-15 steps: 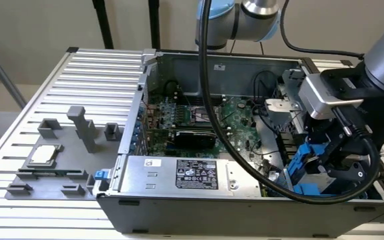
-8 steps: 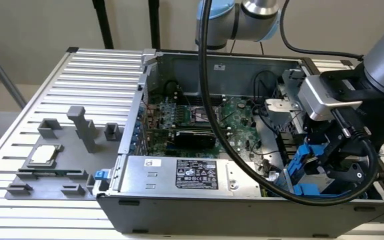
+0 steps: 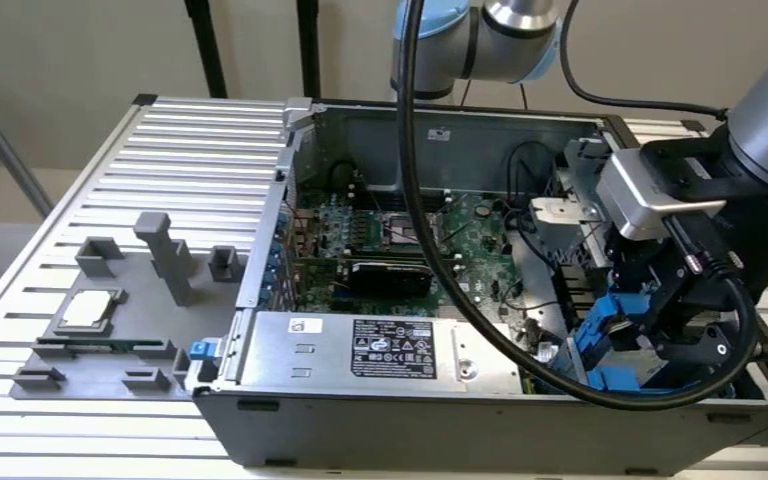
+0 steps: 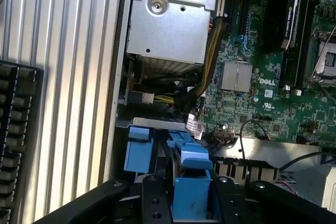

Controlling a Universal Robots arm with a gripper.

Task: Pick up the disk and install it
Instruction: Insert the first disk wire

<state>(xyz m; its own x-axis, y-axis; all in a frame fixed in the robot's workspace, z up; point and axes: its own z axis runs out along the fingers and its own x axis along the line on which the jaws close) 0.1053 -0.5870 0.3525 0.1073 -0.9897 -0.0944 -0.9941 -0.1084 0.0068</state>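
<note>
Clamping on the flat silver-grey disk (image 4: 190,156) in its bright blue plastic carrier frame, my black two-fingered gripper (image 4: 186,187) has its fingers (image 4: 153,203) pressed against the carrier's sides, edge-on between them. In the exterior view this sits at the lower right, where the gripper (image 3: 654,345) holds the disk (image 3: 611,330) low inside the front corner of the open grey metal computer case (image 3: 357,425). Just beyond lies the grey power-supply box with a black label (image 3: 357,350), then the green motherboard (image 3: 418,235). Far off at the left, the ribbed aluminium table (image 3: 184,150) carries a small square silver chip (image 3: 87,309). I judge the pick-up done and the disk at its bay; whether it is fully seated I cannot tell, and I have not let go.
</note>
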